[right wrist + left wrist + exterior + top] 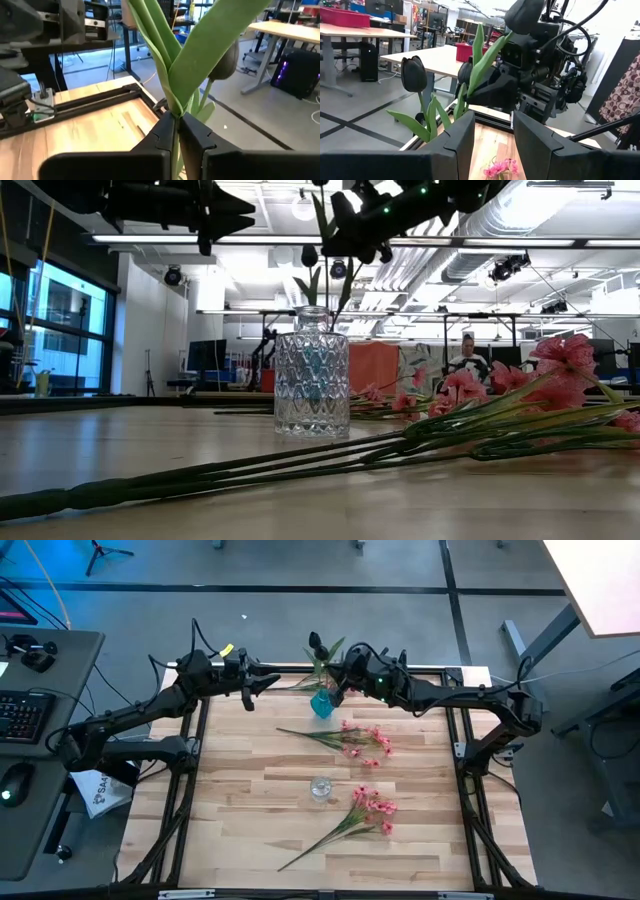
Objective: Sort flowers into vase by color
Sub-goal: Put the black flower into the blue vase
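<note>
A small blue vase (321,705) stands near the table's far edge with black tulips (318,643) rising from it. Black buds and their green leaves show in the left wrist view. My right gripper (345,685) hovers just right of the blue vase, shut on a green tulip stem. My left gripper (268,683) is open and empty in the air, left of that vase. A clear glass vase (320,790) stands at mid-table. Two pink sprays (350,740) (355,818) lie flat on the wood. My right gripper pinches a tulip's green stem (175,131) between its two fingers (197,132), just below where the long leaves (200,55) branch out. The leaves stand upright above the fingers. The stem below the grip shows between the fingers.
The clear vase (311,385) fills the middle of the low view, with the pink blossoms (560,375) and their long stems lying in front and to its right. Bare wood lies on the table's left half. A person sits far back in the room (467,355).
</note>
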`<state>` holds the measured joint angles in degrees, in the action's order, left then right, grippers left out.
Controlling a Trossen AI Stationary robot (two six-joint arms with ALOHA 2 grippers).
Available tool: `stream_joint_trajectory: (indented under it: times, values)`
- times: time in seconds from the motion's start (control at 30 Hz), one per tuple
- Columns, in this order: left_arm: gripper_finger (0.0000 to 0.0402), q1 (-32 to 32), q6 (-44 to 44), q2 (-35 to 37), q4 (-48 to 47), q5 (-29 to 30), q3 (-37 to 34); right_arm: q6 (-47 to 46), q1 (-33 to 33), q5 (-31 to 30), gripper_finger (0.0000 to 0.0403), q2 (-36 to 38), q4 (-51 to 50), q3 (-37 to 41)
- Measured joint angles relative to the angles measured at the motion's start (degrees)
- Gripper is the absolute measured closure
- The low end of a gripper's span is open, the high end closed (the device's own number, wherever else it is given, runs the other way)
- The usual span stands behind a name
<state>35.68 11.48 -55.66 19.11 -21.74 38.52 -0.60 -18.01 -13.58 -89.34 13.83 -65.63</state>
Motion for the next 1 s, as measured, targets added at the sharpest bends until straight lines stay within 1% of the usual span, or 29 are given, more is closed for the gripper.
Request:
stream_joint_trajectory:
  times: [0.07,0.17,0.3,0.47,0.57,0.67,0.73,0.9,1.0]
  values:
    - [0.0277,0.0,-0.1,0.0,-0.01,0.0,0.0,-1.96,-0.06,-0.23,0.0373,0.0,-0.19,0.0]
    - [0.0277,0.0,-1.1,0.0,-0.04,0.0,0.0,-3.44,-0.15,0.83,0.0331,0.0,-1.01,0.0]
    - [0.0277,0.38,-0.96,0.34,-1.21,-0.26,0.03,-6.84,-0.12,1.81,0.0251,0.12,-2.52,0.0]
    - [0.0277,2.56,-2.37,2.9,-6.19,-2.67,0.04,-8.65,-0.07,2.55,0.0144,2.44,-8.45,0.0]
    - [0.0277,4.14,-2.62,3.99,-6.39,-2.78,0.04,-10.37,-0.07,3.8,0.0098,4.57,-9.5,0.0]
    - [0.0277,5.57,-2.66,4.6,-6.47,-2.78,0.04,-11.01,-0.08,6.5,0.0072,6.69,-10.3,0.0]
    - [0.0277,6.21,-2.66,4.72,-6.43,-2.78,0.07,-11.01,-0.06,7.32,0.0064,8.05,-10.92,0.0]
    - [0.0277,7.25,-2.73,4.72,-7.18,-3.28,0.05,-11.0,-0.06,9.22,0.0062,11.5,-10.11,0.0]
    - [0.0277,7.54,-3.83,4.7,-8.13,-3.28,0.04,-10.98,-0.06,9.31,0.0061,13.05,-9.0,0.0]
